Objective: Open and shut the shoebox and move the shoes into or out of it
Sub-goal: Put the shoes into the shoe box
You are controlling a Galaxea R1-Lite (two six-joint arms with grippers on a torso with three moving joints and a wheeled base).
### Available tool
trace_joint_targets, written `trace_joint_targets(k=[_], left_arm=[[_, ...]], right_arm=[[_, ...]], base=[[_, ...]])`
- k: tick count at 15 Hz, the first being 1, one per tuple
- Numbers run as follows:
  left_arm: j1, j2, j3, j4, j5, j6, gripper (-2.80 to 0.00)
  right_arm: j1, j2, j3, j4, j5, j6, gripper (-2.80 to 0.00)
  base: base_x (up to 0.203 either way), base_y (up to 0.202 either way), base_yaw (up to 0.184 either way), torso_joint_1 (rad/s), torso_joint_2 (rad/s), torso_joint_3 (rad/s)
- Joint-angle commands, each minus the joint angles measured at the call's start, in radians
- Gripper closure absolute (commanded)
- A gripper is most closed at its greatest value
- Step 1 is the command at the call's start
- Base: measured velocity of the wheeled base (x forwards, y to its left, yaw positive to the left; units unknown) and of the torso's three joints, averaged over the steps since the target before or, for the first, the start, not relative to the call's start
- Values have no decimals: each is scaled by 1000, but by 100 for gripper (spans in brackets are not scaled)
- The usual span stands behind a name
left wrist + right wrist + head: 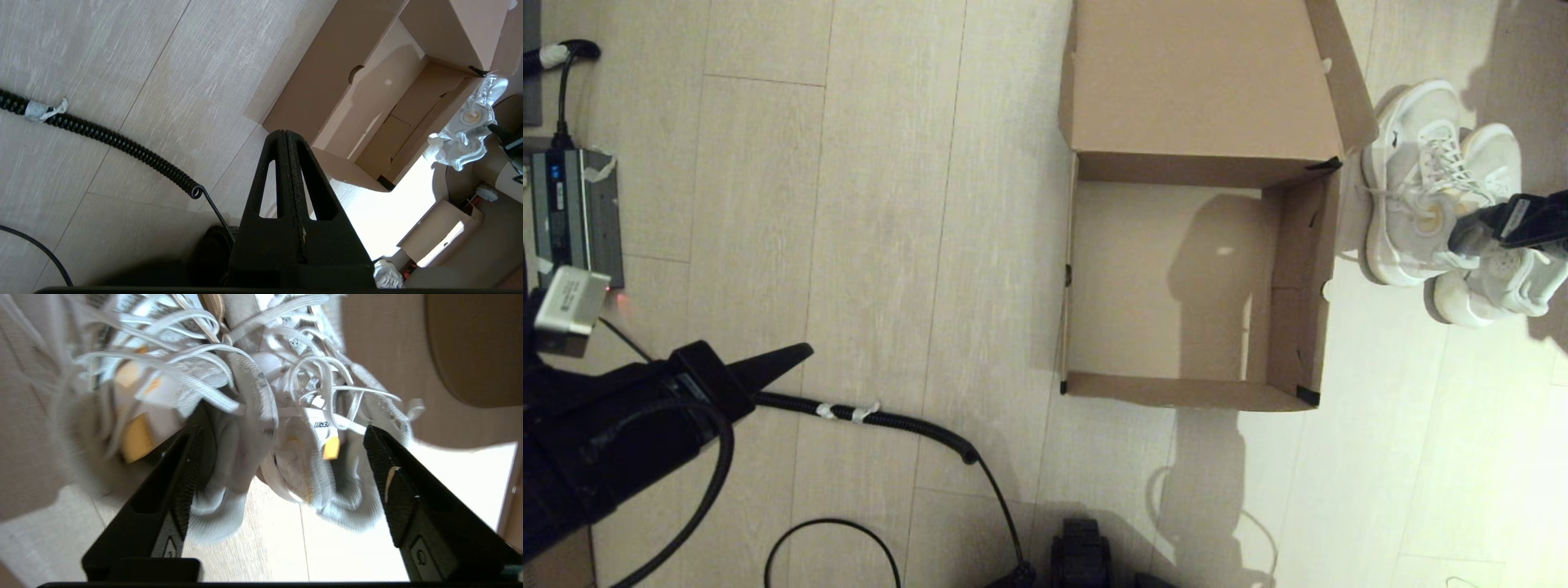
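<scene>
The brown shoebox (1290, 286) stands open and empty on the floor, its hinged lid (1201, 73) tipped back on the far side. The two white sneakers (1413, 163) lie side by side on the floor just right of the box. My right gripper (1470, 233) is down at their heel ends. In the right wrist view it (284, 421) is open wide, with the heel collars of both sneakers (294, 469) between its fingers (392, 486). My left gripper (805, 351) is parked far left of the box, shut and empty (284, 132).
A coiled black cable (890, 420) runs across the floor between the left arm and the box. A grey power unit (576, 216) sits at the left edge. The robot's base (1081, 555) shows at the bottom. More cardboard boxes (437, 228) stand beyond the shoes.
</scene>
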Motion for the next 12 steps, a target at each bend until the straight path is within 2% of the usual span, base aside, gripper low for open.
trace_joint_targets(k=[1,5,6,9,12], left_arm=[[1,-15,-2,-4,0,-2,0],[-1,-24,-4,1,-2,3,0],[-1,-24,-5,-4,-7,3,0],[-1,-16,-21,-4,-76,12,0],[-2,-13,-27,-4,-79,53,0]], right_arm=[[-9,-41,11,0,1,1,-280],[-51,16,6,-5,41,26,-280],[-62,32,1,-6,65,51,-280],[-110,85,-26,-13,171,96,-280],[-116,134,-30,-111,232,149,-280]], base=[[0,0,0,0,0,0],[0,0,0,0,0,0],[0,0,0,0,0,0],[0,0,0,0,0,0],[0,0,0,0,0,0]])
